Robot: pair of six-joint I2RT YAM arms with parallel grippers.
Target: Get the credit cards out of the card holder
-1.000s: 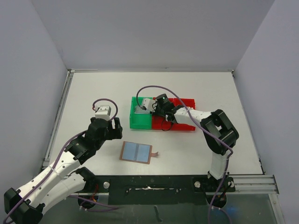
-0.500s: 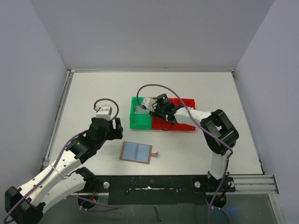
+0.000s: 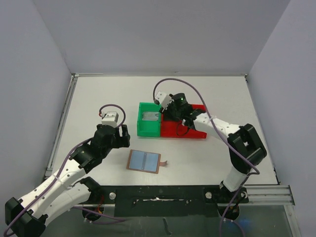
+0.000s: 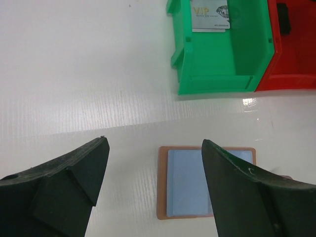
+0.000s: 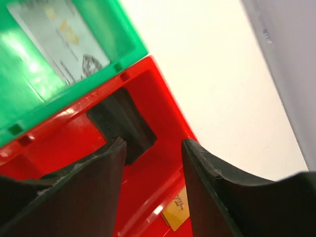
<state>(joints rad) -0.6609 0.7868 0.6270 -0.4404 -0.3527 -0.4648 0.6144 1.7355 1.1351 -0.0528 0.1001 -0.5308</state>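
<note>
- the white flat surface [image 3: 98, 98] carries everything: three bins side by side mid-way back, and a holder nearer the arm bases.
- the left tool [image 4: 154, 148] hangs above the surface with its two black fingers spread wide and nothing between them. in its wrist view the holder lies just beyond the gap.
- the right tool [image 5: 153, 148] is above the left red bin, close to the seam with the green one. its fingers stand apart and empty.
- the two red plastic bins are open-topped and sit side by side, the left one touching the right wall of the green one.
- the green plastic bin [image 3: 139, 118] is open-topped and about the same shape as each red one.
- the tan-rimmed card holder [image 3: 144, 161] lies opened flat on the surface, apart from the bins, showing two pale blue pockets and a small tab at its right edge. whether any card sits in the pockets cannot be told.
- the silver-grey card [image 4: 210, 15] lies flat on the green bin's floor toward its far end. it has gold "vip" lettering and a diamond picture.
- the black card [image 5: 123, 121] lies in the left red bin, close to the wall shared with the green bin.
- the gold-tan card [image 5: 177, 212] is in the right red bin. only a corner shows beside the right tool's finger.
</note>
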